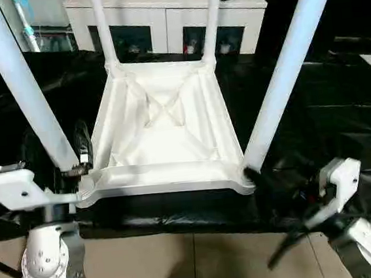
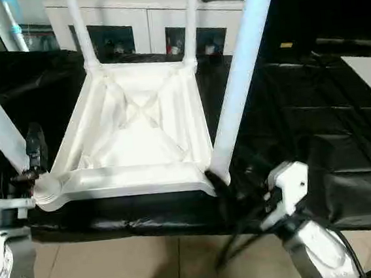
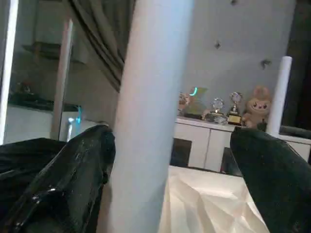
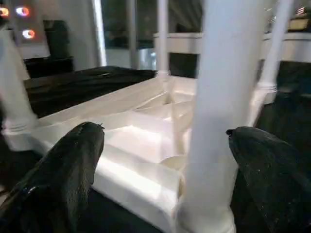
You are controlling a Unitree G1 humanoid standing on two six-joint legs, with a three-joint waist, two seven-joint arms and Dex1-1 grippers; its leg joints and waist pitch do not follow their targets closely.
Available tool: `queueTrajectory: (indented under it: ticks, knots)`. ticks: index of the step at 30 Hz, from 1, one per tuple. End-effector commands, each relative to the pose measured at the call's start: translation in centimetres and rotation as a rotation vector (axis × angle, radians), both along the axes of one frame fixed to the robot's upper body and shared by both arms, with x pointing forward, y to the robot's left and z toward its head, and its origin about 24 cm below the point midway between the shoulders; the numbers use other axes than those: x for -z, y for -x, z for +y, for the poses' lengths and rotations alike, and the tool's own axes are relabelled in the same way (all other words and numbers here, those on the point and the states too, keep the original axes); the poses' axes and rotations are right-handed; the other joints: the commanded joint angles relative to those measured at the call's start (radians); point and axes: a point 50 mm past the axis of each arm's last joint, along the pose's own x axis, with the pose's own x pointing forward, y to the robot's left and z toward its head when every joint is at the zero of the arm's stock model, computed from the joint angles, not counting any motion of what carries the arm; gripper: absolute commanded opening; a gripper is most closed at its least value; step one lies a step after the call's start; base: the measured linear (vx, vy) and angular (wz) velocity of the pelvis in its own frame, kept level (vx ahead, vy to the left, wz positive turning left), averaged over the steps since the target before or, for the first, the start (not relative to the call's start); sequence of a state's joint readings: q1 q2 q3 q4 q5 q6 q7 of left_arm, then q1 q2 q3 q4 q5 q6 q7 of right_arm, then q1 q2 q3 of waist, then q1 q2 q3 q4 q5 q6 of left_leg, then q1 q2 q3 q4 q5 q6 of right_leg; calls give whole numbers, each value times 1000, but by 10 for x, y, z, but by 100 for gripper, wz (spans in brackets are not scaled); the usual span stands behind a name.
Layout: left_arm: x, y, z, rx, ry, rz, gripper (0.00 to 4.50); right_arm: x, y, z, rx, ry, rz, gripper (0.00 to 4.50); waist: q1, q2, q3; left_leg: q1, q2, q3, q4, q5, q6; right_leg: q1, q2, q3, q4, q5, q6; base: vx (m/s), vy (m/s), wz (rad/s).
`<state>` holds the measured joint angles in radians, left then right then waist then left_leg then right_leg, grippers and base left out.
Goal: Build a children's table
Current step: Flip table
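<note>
tabletop lies underside-up on the black sheet, all four legs standing in its corner sockets; left gripper spread wide around the near-left leg; right gripper spread around the near-right leg; neither is clamping.

Upturned tabletop on black sheet, four legs standing in corner sockets.

White tabletop, white legs; glossy black sheet; white cabinet.
</note>
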<state>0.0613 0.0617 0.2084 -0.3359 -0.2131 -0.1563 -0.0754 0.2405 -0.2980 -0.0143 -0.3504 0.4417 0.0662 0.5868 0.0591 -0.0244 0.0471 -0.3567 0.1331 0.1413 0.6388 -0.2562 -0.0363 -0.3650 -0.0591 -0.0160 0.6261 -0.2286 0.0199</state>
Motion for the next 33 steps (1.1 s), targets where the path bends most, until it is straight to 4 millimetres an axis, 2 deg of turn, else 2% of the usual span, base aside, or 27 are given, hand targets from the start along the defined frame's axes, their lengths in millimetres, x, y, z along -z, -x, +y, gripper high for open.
queueTrajectory:
  ticks: [1, 7, 8, 10, 12, 13, 15, 19, 21, 24, 26, 28, 30, 31, 33]
  knots:
    - [-5, -4, 3, -13, 23, 1, 444, -6, 1, -2, -41, 5, -12, 450, 0, 9, -31, -4, 91, -41, -112, -223, 18, 27, -85, 46, -80, -106, -176, 0, 0, 0]
    - [-2, -15, 6, 18, 45, 73, 444, -7, -6, -5, -14, 13, -19, 450, 1, 9, -33, -2, 88, -39, -110, -193, 18, 23, -84, 45, -77, -93, -187, 0, 0, 0]
    - [-1, -20, 8, 39, 48, 96, 444, -9, -10, -4, -8, 8, -21, 450, 1, 7, -32, -2, 88, -41, -111, -189, 18, 24, -83, 44, -77, -89, -188, 0, 0, 0]
    - [1, -23, 11, 24, 42, 130, 444, -8, -13, 0, -16, 8, -11, 450, 1, 9, -33, -2, 85, -39, -110, -183, 16, 23, -83, 44, -76, -88, -191, 0, 0, 0]
    - [0, -24, 11, 27, 59, 127, 428, -8, -13, 3, -28, 7, -4, 450, 1, 9, -34, -3, 88, -40, -110, -163, 16, 27, -85, 44, -74, -64, -195, 0, 0, 0]
    - [1, -25, 12, 35, 67, 137, 405, -7, -13, 4, -39, 7, 1, 450, 2, 10, -37, -3, 88, -39, -107, -139, 21, 28, -85, 43, -71, -24, -200, 0, 0, 0]
    - [-1, -25, 10, 51, 78, 126, 398, -7, -12, 6, -57, 3, 14, 450, 3, 11, -37, -3, 88, -39, -107, -130, 24, 28, -84, 43, -69, -4, -204, 0, 0, 0]
    - [-9, -27, 3, 89, 65, 106, 363, -5, -9, 9, -121, -11, 57, 450, 1, 6, -31, -1, 89, -38, -111, -184, 23, 28, -86, 44, -76, -77, -207, 0, 0, 0]
    - [-10, -26, 1, 94, 75, 114, 348, -6, -5, 10, -182, -43, 92, 450, 3, 7, -31, -1, 90, -40, -112, -199, 22, 27, -88, 45, -78, -107, -203, 0, 0, 0]
    - [-8, -24, 2, 90, 81, 122, 324, -5, -2, 10, -212, -36, 107, 450, 6, 4, -32, -2, 91, -40, -111, -186, 24, 26, -88, 45, -80, -104, -199, 0, 0, 0]
    - [-7, -21, 0, 96, 97, 126, 306, -4, -2, 9, -213, -35, 112, 450, 8, 1, -34, -3, 92, -39, -110, -158, 26, 27, -89, 45, -77, -70, -203, 0, 0, 0]
    - [-7, -20, -1, 103, 103, 125, 302, -4, -2, 9, -215, -37, 113, 450, 10, 3, -34, -3, 92, -39, -109, -142, 33, 27, -89, 44, -75, -42, -210, 0, 0, 0]
    - [-7, -21, -3, 122, 110, 127, 267, -4, -2, 9, -240, -41, 120, 450, 12, 2, -32, -3, 91, -39, -110, -145, 38, 27, -88, 44, -76, -46, -211, 0, 0, 0]
    - [-8, -22, -3, 126, 114, 127, 262, -4, -3, 10, -266, -35, 126, 450, 14, -4, -32, -3, 91, -38, -110, -153, 39, 28, -88, 44, -78, -61, -208, 0, 0, 0]
    - [-9, -23, -3, 126, 118, 130, 263, -3, -4, 11, -289, -26, 132, 450, 16, 0, -31, -2, 92, -40, -111, -159, 37, 27, -89, 43, -78, -77, -205, 0, 0, 0]
